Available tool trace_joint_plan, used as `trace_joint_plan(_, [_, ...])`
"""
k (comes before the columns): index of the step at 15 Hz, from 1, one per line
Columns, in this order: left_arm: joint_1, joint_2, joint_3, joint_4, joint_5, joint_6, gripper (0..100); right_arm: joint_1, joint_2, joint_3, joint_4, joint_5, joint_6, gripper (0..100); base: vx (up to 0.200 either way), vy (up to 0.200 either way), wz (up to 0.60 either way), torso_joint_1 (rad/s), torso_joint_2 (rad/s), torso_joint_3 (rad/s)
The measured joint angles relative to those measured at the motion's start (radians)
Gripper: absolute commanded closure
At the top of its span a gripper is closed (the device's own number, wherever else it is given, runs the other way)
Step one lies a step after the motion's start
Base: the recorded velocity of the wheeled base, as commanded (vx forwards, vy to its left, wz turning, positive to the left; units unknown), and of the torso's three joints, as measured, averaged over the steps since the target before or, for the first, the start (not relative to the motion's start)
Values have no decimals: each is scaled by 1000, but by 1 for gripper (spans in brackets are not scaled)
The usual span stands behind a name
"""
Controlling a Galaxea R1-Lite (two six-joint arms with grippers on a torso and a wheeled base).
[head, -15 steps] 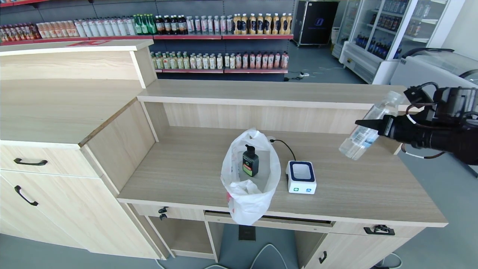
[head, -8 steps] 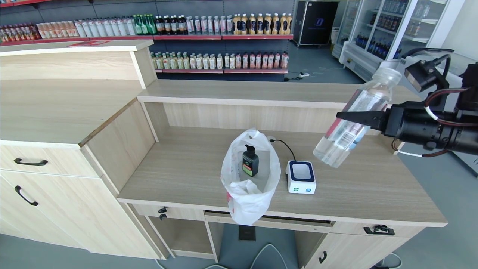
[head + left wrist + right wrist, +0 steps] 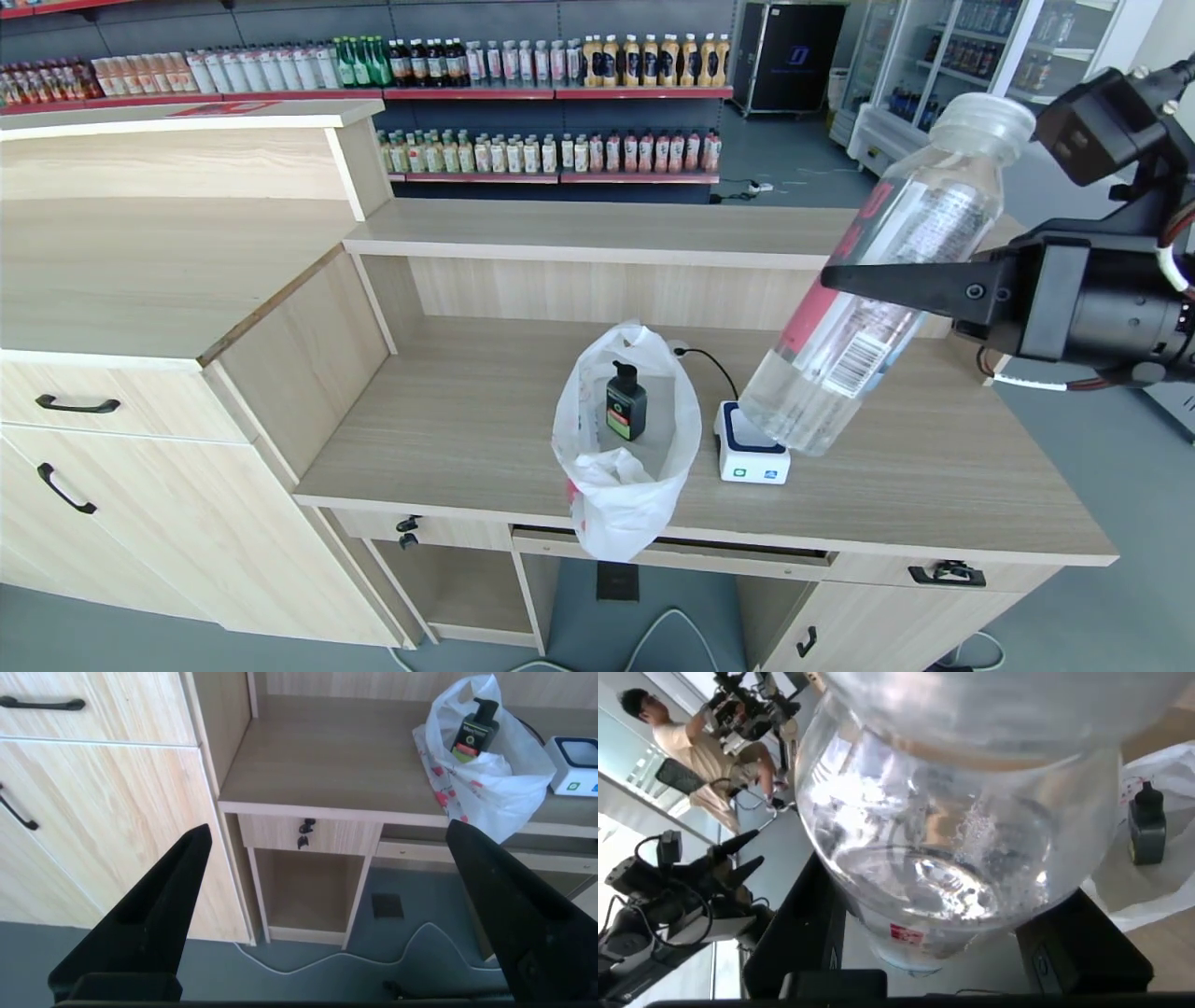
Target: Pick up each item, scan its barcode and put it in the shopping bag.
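Head view: right gripper [image 3: 845,278] clamped on the tilted water bottle [image 3: 808,401], base over the scanner [image 3: 747,459] beside the shopping bag [image 3: 621,509]; its barcode [image 3: 857,359] faces upward, so the scan may miss, or the bottle slip; left gripper [image 3: 327,829] spread apart.

A big clear bottle [image 3: 962,831] sits tight in the gripper [image 3: 938,943], between its two black fingers [image 3: 799,943]. Past it, a small dark pump bottle [image 3: 1147,826] stands in the white bag [image 3: 1167,896].
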Motion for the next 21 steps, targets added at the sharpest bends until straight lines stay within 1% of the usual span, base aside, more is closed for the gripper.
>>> trace_joint_plan(3, [0,0,0,0,0,0,0,13,-33,-9,42,6,28,100,0,0,0,0,0,0])
trace_joint_plan(6, [0,0,0,0,0,0,0,58,-78,-10,51,17,123,100,0,0,0,0,0,0])
trace_joint_plan(8, [0,0,0,0,0,0,0,93,-109,-3,56,17,147,100,0,0,0,0,0,0])
trace_joint_plan(11, [0,0,0,0,0,0,0,135,-151,21,100,18,152,100,0,0,0,0,0,0])
trace_joint_plan(16, [0,0,0,0,0,0,0,178,-198,50,118,16,153,100,0,0,0,0,0,0])
trace_joint_plan(21, [0,0,0,0,0,0,0,184,-245,71,168,17,152,100,0,0,0,0,0,0])
